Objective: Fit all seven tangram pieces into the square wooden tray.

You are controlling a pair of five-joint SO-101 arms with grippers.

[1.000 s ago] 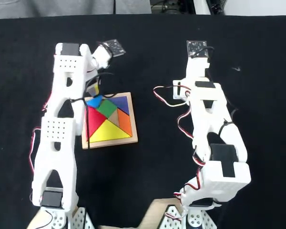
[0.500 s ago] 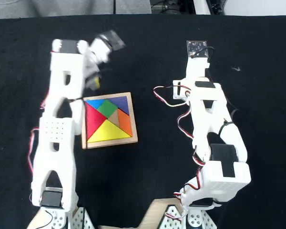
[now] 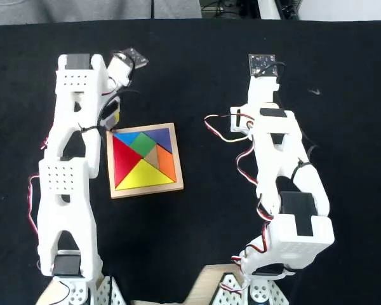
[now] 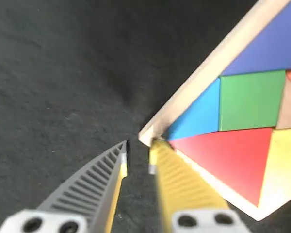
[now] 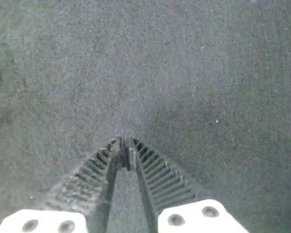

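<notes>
Left jaws slightly apart and empty, tips at the far-left corner of the square wooden tray [image 3: 146, 189]. Yellow finger [image 4: 177, 179] hard by that corner, contact not clear; grey finger [image 4: 97, 184] just left of it over the black worktop [image 3: 209, 216]. Tray to the right and near side of those tips; square, so no long axis, turned slightly off the worktop's edges. Inside it, seven coloured tangram pieces [image 3: 140, 173], apparently all seated flat. Well to the right, right jaws pressed together on nothing, over bare worktop. Left white arm [image 3: 65, 178] by far the nearer for any nudge.
</notes>
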